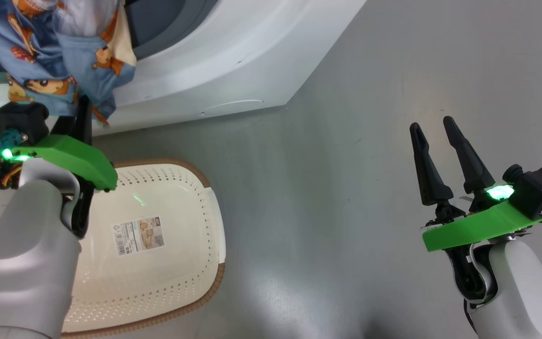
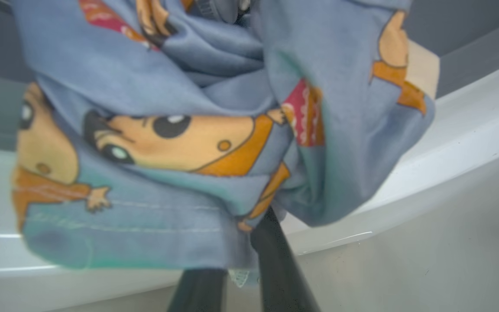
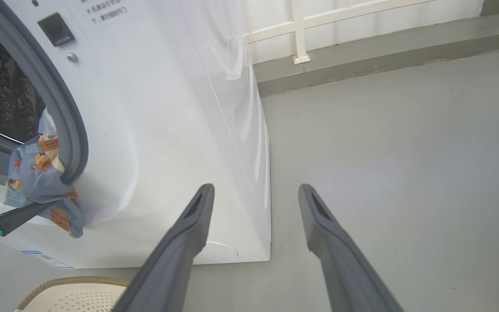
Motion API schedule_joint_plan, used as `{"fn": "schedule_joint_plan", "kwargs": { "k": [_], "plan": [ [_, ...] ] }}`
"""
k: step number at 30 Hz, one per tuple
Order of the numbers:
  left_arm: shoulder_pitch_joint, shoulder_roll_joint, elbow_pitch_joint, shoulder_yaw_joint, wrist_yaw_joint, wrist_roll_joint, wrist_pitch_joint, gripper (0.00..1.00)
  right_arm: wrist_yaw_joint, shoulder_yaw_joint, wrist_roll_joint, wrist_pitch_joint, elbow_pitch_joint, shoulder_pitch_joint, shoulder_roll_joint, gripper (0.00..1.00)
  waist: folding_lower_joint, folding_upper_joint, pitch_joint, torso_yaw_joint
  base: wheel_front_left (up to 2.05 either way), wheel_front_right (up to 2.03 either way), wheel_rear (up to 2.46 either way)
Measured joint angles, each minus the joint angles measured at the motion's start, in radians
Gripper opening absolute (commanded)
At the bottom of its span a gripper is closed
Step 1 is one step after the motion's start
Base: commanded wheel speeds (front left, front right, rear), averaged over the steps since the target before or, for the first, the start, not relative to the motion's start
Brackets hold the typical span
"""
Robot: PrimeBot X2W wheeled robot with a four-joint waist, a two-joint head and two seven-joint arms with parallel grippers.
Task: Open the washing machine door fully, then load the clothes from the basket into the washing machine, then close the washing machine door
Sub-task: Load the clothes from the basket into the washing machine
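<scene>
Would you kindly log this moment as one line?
stage: loading | clothes draped over washing machine mouth | basket looks empty | left claw in clothes, grip unclear | right claw open, empty

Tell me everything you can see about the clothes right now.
The clothes are a soft, crumpled bundle of light blue fabric printed with orange-brown cartoon bears, with a cream patch at one edge. They hang half out of the mouth of the washing machine, draped past its grey gasket and down its white front, clear of the floor. The dark fingers of the left gripper run up into the lower folds. Their tips are hidden, so I cannot tell whether they are gripping.
</scene>
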Motion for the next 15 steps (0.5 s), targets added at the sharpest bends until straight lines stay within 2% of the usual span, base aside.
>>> {"fn": "schedule_joint_plan", "kwargs": {
  "k": [6, 15],
  "plan": [
    [0.002, 0.001, -0.008, -0.018, 0.000, -0.016, -0.001, 0.00, 0.000, -0.002, 0.000, 0.000, 0.000, 0.000, 0.000, 1.00, 0.0000, 0.0000, -0.006, 0.007, 0.00, 0.00, 0.00],
    [0.066, 0.004, -0.193, -0.017, 0.000, 0.006, -0.003, 0.00, 0.000, -0.002, 0.000, 0.000, 0.004, 0.000, -0.001, 1.00, 0.0000, 0.0000, -0.015, 0.032, 0.00, 0.00, 0.00]
  ]
}}
